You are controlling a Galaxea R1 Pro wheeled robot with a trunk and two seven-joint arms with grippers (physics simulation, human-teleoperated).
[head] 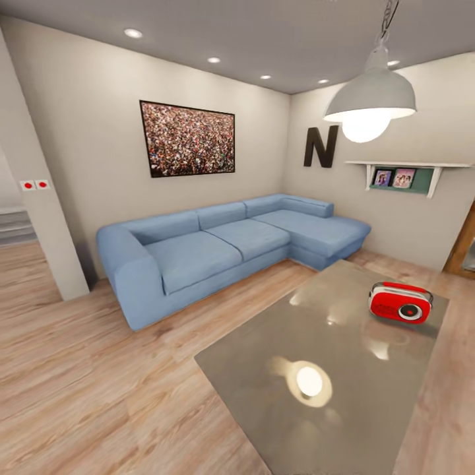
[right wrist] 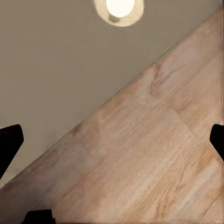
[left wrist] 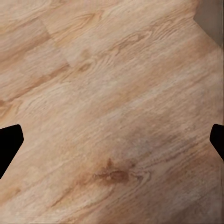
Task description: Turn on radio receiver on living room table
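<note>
Radio receiver rests upright on table.

Glossy table – wood-grain floor – cloth sofa.

Left gripper: two fingertips visible, flat black, angular wedge outline, no markings, screws or cables discernible. Right gripper: fingertips identical, flat black and wedge-shaped.

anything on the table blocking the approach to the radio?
Nothing visible. The radio receiver sits alone near the far right end of the table; the glossy top before it carries just a lamp reflection. The right wrist view looks down on the table's edge and the wood floor.
</note>
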